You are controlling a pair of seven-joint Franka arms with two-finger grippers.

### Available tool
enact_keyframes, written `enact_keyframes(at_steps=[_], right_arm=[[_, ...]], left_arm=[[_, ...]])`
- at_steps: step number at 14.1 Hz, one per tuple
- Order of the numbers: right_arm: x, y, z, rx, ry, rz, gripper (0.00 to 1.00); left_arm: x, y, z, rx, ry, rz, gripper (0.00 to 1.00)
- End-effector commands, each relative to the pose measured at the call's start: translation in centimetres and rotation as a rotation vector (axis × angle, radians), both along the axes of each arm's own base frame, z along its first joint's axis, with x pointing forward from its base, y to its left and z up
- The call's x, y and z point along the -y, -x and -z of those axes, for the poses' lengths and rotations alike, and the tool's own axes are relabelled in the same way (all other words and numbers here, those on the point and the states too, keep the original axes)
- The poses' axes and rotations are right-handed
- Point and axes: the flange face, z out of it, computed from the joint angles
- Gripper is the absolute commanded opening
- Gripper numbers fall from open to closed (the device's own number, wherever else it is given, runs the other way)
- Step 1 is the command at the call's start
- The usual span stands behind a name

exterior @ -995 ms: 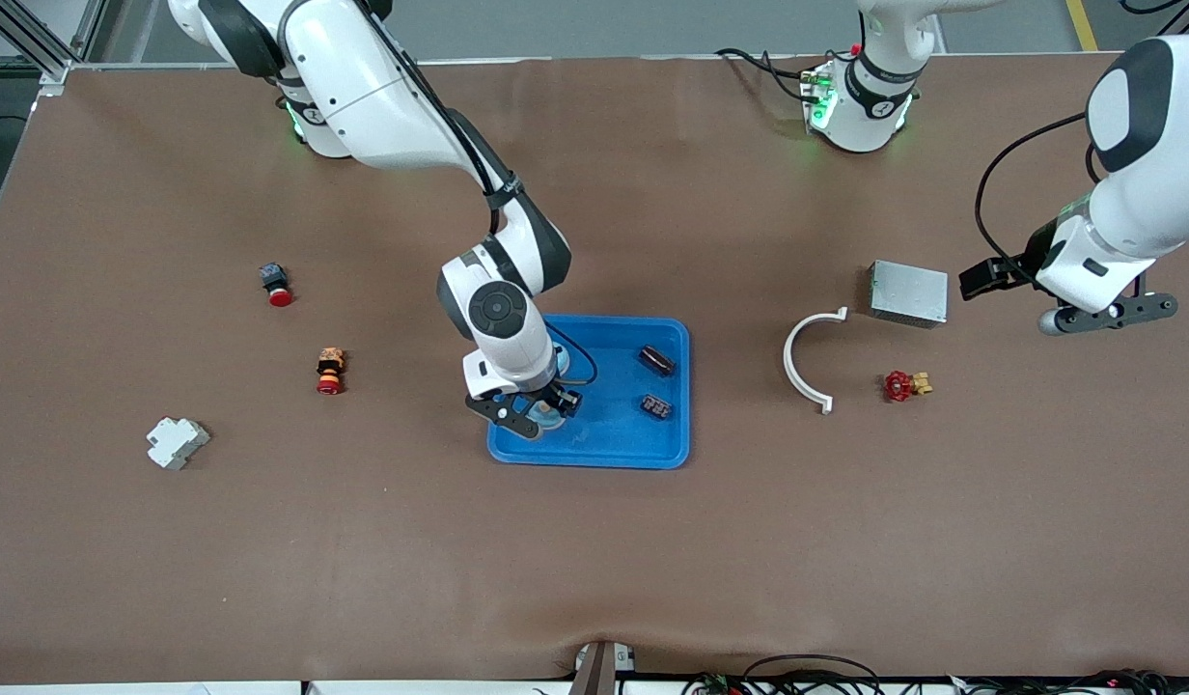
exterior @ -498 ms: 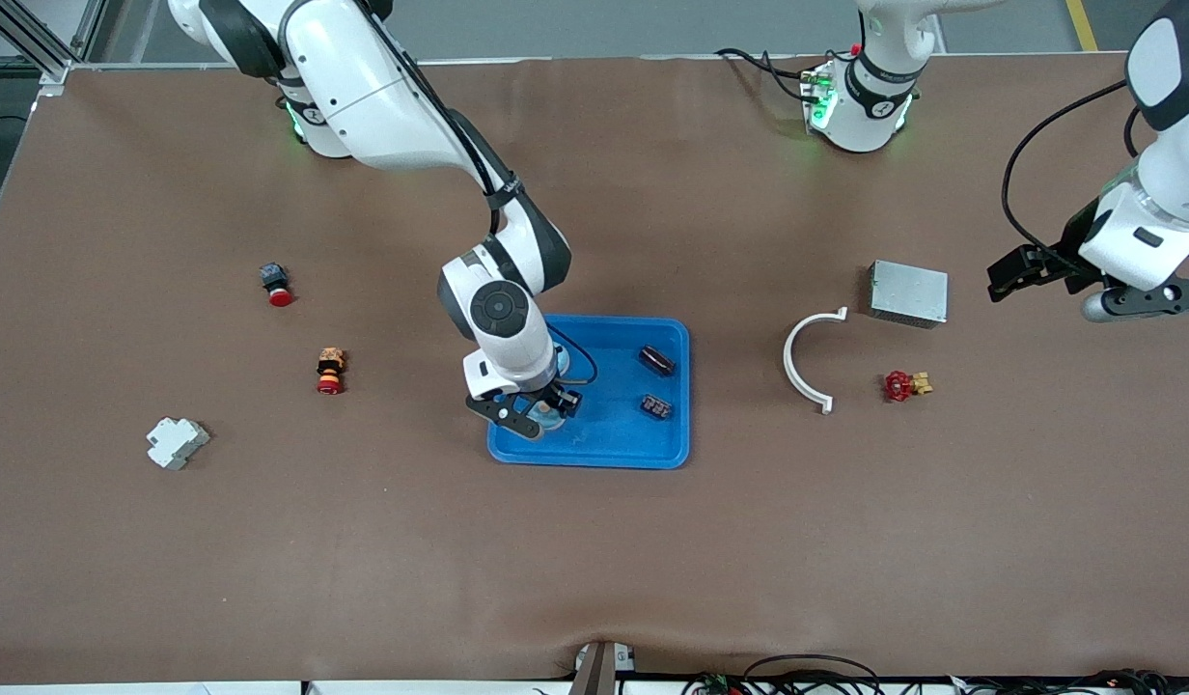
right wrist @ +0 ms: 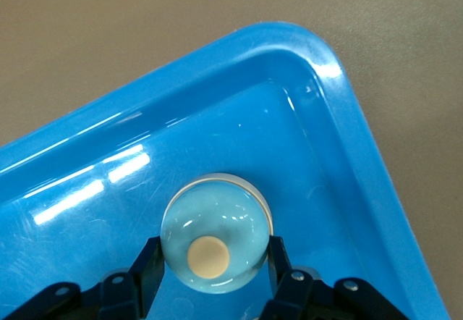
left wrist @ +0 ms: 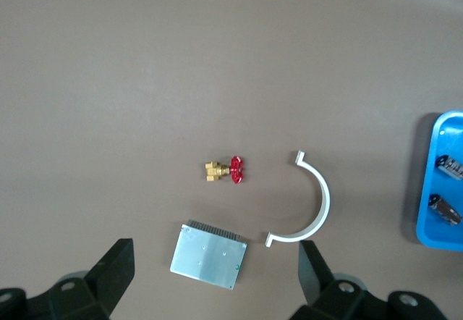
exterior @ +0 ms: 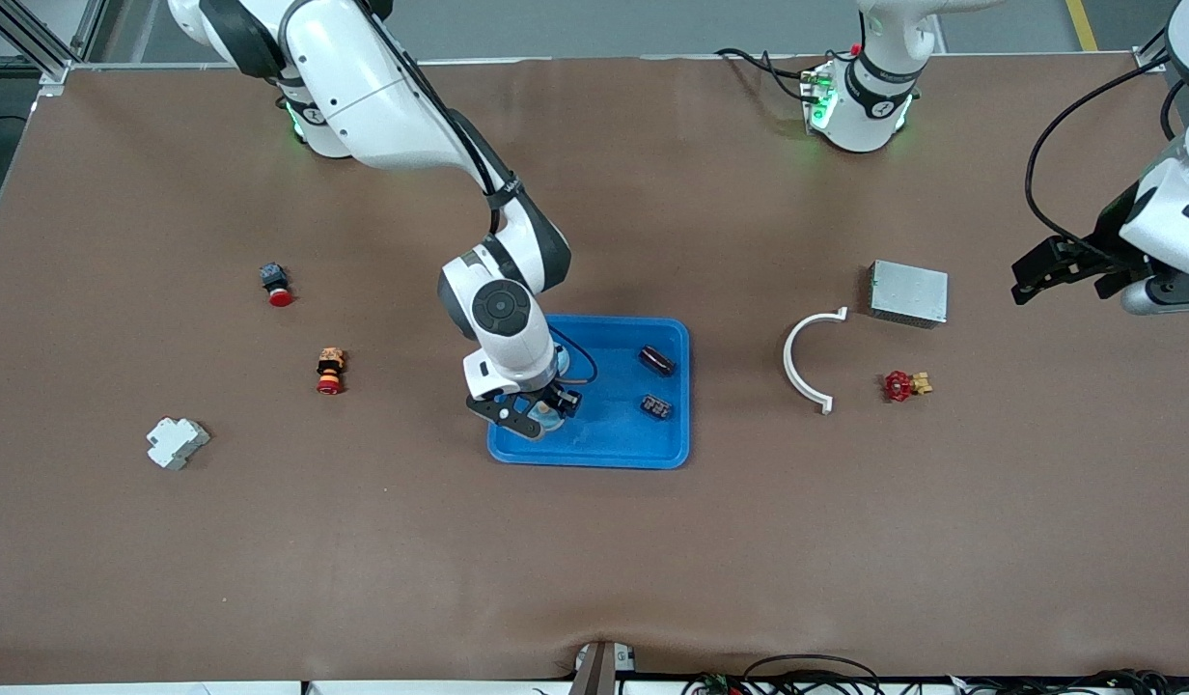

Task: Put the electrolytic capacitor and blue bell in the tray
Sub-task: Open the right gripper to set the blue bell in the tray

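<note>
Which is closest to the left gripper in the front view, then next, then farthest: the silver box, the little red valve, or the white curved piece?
From the left gripper, open over the table's left-arm end:
1. Silver box, beside it.
2. Red valve, nearer the front camera.
3. White curved piece, toward the tray.

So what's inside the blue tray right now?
Two small dark components lie in the tray toward the left arm's end. The right gripper is shut on a pale blue dome-shaped bell; the tray floor under it is hidden.
</note>
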Motion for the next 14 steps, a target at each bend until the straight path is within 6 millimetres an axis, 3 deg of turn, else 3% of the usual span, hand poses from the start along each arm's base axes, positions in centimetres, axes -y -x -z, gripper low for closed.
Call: enact_keyframes(at_steps=[1, 10, 11, 12, 14], right_arm=[[0.10, -0.42, 0.76, 0.012, 0.022, -0.016, 0.00], [0.33, -0.49, 0.86, 0.008, 0.025, -0.030, 0.00], [0.34, -0.48, 0.87, 0.007, 0.027, -0.031, 0.22], [0.24, -0.43, 0.86, 0.006, 0.023, -0.022, 0.99], [0.02, -0.30, 0.62, 0.007, 0.026, -0.030, 1.00]], left_arm=[[0.18, -0.72, -1.32, 0.008, 0.018, 0.019, 1.00], [-0.68, -0.47, -1.03, -0.021, 0.020, 0.003, 1.00], [-0.77, -0.47, -1.04, -0.021, 0.020, 0.002, 1.00], [-0.67, -0.47, -1.04, -0.021, 0.022, 0.003, 1.00], [-0.58, -0.51, -1.02, -0.021, 0.022, 0.005, 1.00]])
